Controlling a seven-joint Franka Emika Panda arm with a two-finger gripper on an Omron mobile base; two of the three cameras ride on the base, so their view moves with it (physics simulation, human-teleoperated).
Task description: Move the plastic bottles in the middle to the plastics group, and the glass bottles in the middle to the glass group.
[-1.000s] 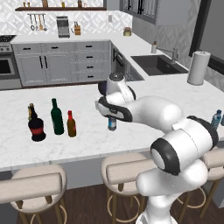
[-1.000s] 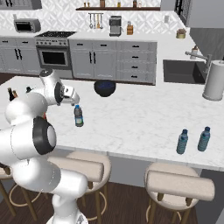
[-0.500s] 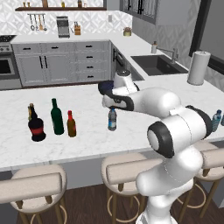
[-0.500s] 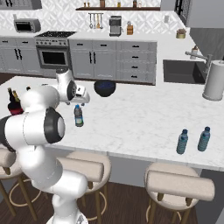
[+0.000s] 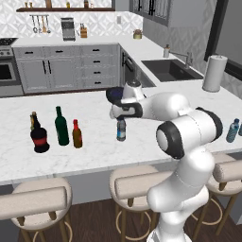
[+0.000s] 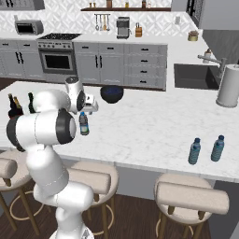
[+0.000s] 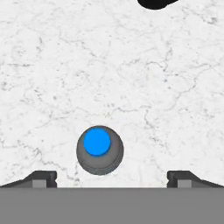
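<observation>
One small water bottle (image 7: 99, 150) upright, cap up, long axis vertical; jaws wide apart above it

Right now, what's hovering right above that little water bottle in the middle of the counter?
The robot's hand, fingers open and spread to either side of the water bottle, whose blue cap faces the hand camera. Marble counter lies beneath; the bottle's body shows around its cap.

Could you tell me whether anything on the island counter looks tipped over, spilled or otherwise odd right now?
Nothing stands out. The small water bottle stands upright under the gripper, whose jaws are open wide; the green bottle and amber bottle stand upright, with no spill on the counter.
</observation>
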